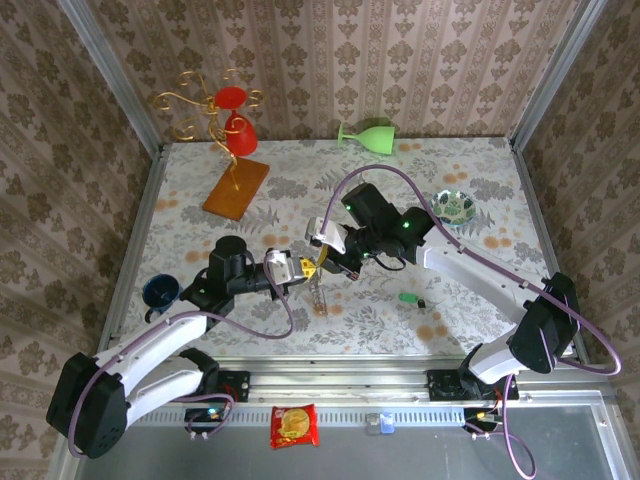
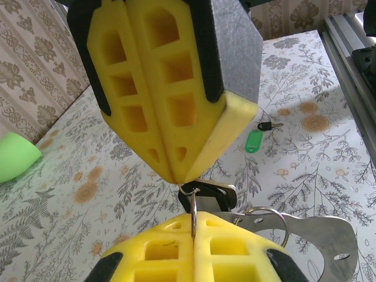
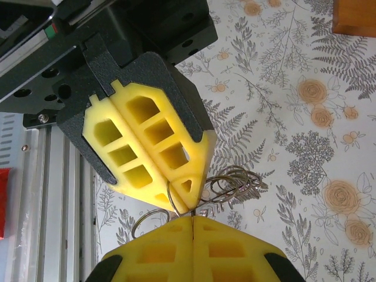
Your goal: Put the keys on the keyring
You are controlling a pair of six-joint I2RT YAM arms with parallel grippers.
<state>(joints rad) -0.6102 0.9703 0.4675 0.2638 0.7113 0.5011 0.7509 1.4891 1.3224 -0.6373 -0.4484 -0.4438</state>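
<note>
One left gripper [image 2: 192, 220], its yellow jaws pressed together, pinches the thin wire of one ring in a bunch of linked metal rings, which hangs above the middle of the table [image 1: 480, 290]. One right gripper [image 3: 192, 222], tip to tip with it and likewise closed, nips the same wire. Farther right one key lies on the table: the dark-headed key and, just beside it, a green tag.
</note>
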